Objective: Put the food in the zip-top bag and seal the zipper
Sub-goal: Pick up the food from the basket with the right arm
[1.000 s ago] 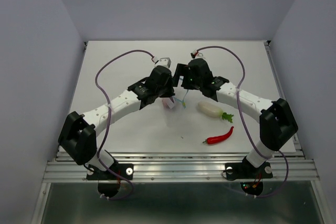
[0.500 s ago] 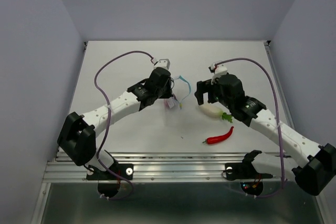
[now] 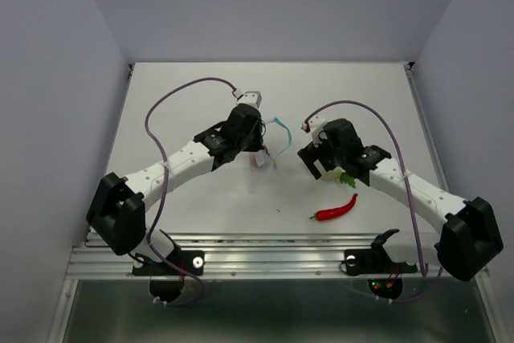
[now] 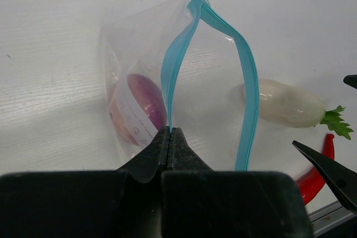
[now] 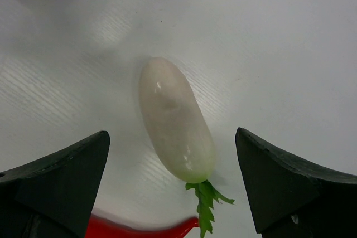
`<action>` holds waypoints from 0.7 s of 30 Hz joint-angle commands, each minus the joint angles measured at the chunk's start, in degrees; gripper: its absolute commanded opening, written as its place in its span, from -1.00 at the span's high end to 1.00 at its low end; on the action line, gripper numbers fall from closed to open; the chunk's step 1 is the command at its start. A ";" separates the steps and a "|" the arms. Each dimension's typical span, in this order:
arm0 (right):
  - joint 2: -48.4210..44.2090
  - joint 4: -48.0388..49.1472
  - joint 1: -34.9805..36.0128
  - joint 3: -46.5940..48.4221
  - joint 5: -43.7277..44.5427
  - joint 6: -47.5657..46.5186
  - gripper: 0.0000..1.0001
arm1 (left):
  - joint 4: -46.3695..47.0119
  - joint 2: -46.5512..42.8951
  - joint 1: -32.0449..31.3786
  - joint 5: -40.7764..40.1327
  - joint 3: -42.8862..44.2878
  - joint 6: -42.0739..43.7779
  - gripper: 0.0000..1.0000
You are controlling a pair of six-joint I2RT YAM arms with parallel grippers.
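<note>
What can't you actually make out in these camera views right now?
- Top view: the radish is mostly under the right gripper; only its leaves and part of its pale body show.
- Top view: the onion inside the zip-top bag is a tiny blur beside the left gripper.
- Right wrist view: the bottom edge cuts off the chili, the top edge the bag.

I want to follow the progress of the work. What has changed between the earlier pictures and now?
The right gripper moved away from the bag, to the right and nearer the arm bases. It now hovers, jaws open, over the radish, not touching it. Nothing new was grasped. Unchanged: the left gripper stays shut on the bag's blue strip, the onion stays inside, and the chili lies where it was.
</note>
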 commanded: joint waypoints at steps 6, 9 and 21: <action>4.82 0.51 -4.82 1.50 -7.12 -2.59 -1.00 | 1.96 -2.62 0.13 0.51 -0.91 1.45 1.00; 7.45 0.51 -6.32 2.02 -7.23 -2.59 -1.00 | 1.87 -2.71 0.13 0.60 -0.82 1.54 1.00; 12.82 0.07 -8.69 2.99 -13.55 -0.83 -0.79 | 2.39 -1.92 0.13 1.66 -0.64 1.27 1.00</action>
